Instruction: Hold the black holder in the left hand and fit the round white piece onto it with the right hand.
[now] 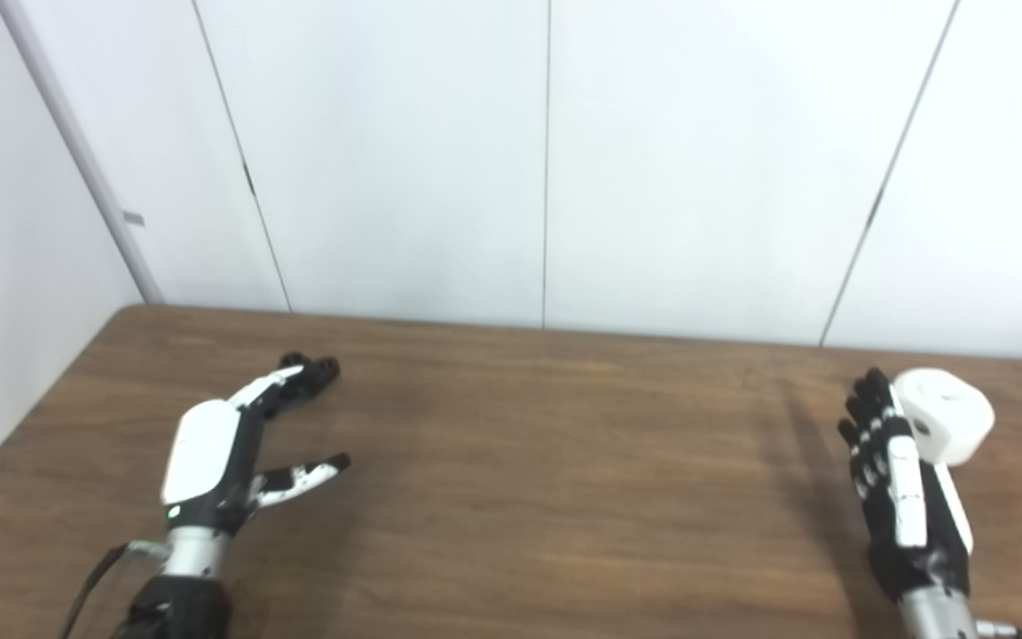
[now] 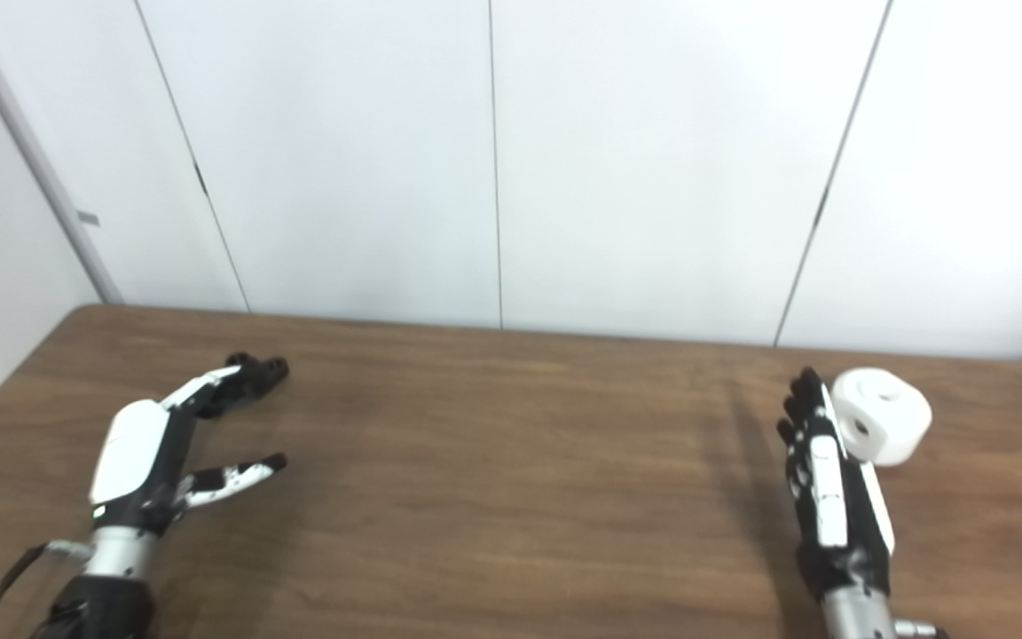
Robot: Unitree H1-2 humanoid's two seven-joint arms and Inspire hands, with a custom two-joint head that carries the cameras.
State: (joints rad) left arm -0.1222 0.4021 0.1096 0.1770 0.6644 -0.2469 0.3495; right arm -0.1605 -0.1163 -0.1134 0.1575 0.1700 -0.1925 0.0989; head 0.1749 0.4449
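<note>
The round white piece (image 1: pixel 946 415) lies on the brown table at the far right, its hole facing the camera; it also shows in the right eye view (image 2: pixel 884 417). My right hand (image 1: pixel 897 479) is open with fingers straight, edge-on, just left of the piece and close against it. My left hand (image 1: pixel 240 439) is open and empty, low over the table at the left, thumb spread toward the middle. The black holder is in view.
The wooden table (image 1: pixel 546 461) runs across the view, with its far edge against a white panelled wall (image 1: pixel 546 160). Its left corner is near the wall's grey post (image 1: pixel 76 151).
</note>
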